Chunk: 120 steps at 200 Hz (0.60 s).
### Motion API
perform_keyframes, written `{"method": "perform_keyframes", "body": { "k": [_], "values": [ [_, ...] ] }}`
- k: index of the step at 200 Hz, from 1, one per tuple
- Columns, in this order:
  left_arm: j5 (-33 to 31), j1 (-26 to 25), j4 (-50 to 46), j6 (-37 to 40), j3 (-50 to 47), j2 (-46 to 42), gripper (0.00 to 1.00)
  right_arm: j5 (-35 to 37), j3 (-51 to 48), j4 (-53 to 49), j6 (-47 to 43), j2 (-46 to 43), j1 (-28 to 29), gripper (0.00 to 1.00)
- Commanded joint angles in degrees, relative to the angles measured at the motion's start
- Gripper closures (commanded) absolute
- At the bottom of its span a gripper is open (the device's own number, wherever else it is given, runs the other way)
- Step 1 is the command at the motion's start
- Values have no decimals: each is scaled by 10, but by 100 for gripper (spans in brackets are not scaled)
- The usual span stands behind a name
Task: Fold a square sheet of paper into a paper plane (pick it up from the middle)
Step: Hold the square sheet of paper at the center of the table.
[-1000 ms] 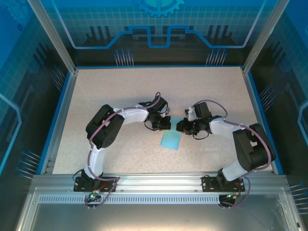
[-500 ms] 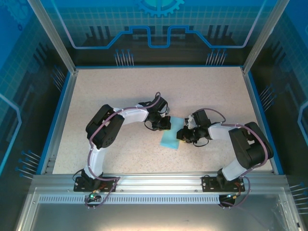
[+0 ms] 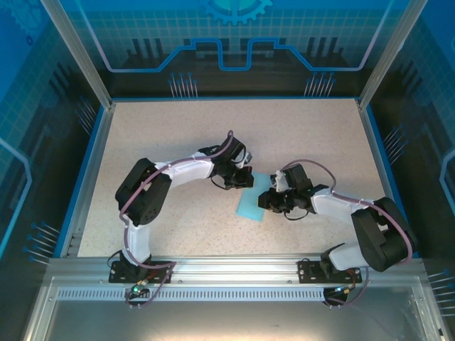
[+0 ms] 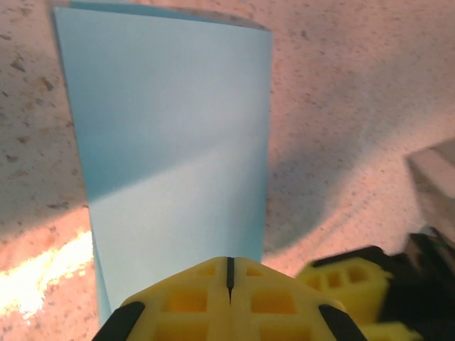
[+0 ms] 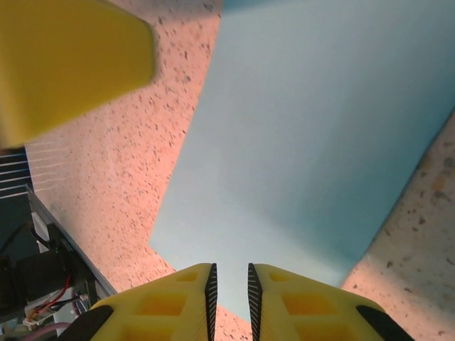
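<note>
Two arms (image 3: 146,195) stood bolted to the near rail (image 3: 227,273), one at each end, and both bent inward over the speckled surface (image 3: 170,135). One light-blue sheet (image 3: 249,208) lay flat at about the middle of the surface, between the two claws, its outline longer than wide. The right claw (image 3: 265,201) sat at the sheet's right edge, nearer the rail. In its wrist view its two yellow fingers (image 5: 174,302) stood a narrow slit apart, and the sheet ran beneath them and showed through the slit. The left claw (image 3: 245,179) sat at the sheet's far end. Its two fingers were pressed together with only a thin seam between them. The sheet ran in under them, but I could not tell whether it was caught in the seam. Beyond both claws lay bare surface up to the blue back wall (image 3: 227,42).
</note>
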Motion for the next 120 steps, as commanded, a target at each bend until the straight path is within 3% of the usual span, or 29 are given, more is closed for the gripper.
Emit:
{"method": "perform_keyframes", "body": {
  "k": [1,43,120],
  "values": [
    [34,-6,-15,18,-27,-19,96,12,-19,7,24,-13,9,78],
    [48,-15,-4,18,-58,-9,98,2,-21,22,30,-11,20,78],
    [7,-16,-24,33,-59,21,100,-2,-37,69,44,30,31,78]
  ]
}}
